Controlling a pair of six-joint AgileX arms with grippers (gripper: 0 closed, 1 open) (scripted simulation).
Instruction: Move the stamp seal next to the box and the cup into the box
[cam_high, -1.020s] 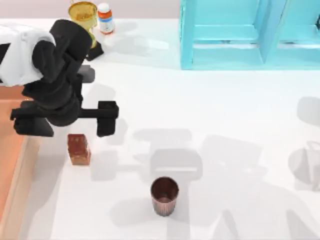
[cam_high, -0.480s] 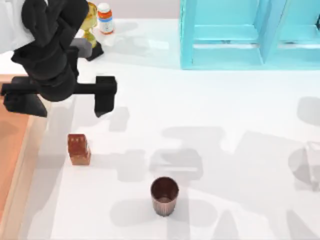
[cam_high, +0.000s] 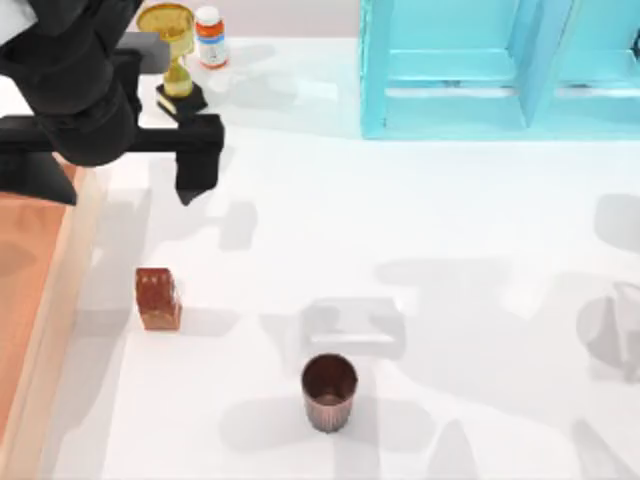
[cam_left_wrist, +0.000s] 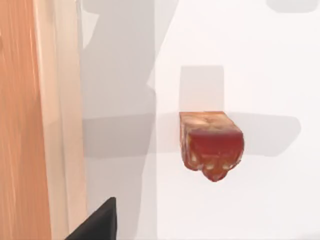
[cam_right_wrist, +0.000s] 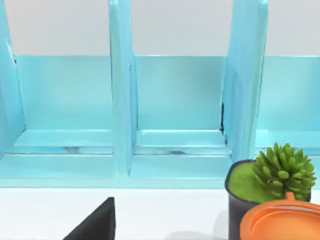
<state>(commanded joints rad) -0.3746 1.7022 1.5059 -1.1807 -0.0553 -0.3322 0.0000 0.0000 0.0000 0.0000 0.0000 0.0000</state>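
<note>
A: How far along with the stamp seal (cam_high: 158, 298) and the cup (cam_high: 329, 392)?

B: Judging from here, barely anywhere. Neither inside the box (cam_high: 55, 300). Upright on the tabletop (cam_high: 450, 250) for the stamp seal, near the light rim but apart from it, with a strip of bare white between. Well apart from the box for the cup, out toward the middle and nearer the front edge, also upright.

A: And the left gripper (cam_high: 115, 190)?

B: High at the back left, over the box's far corner. Fingers (cam_high: 195, 165) spread wide, holding nothing. Right arm parked facing the turquoise shelf unit (cam_high: 500, 70), beside a potted plant (cam_right_wrist: 272, 172).

A: So both placements left?

B: Looks that way: two pick-ups and two drops.

A: Room to move?

B: Plenty around both pieces, with open tabletop on every side of the cup and between cup and seal. Tighter on the seal's box side, so probably better to straddle it along the rim than across. Thick raised rim to clear on the way in, wide bare floor beyond it. Worth minding the gold trophy (cam_high: 170, 50) and the small bottle (cam_high: 209, 36) close behind the left gripper.
</note>
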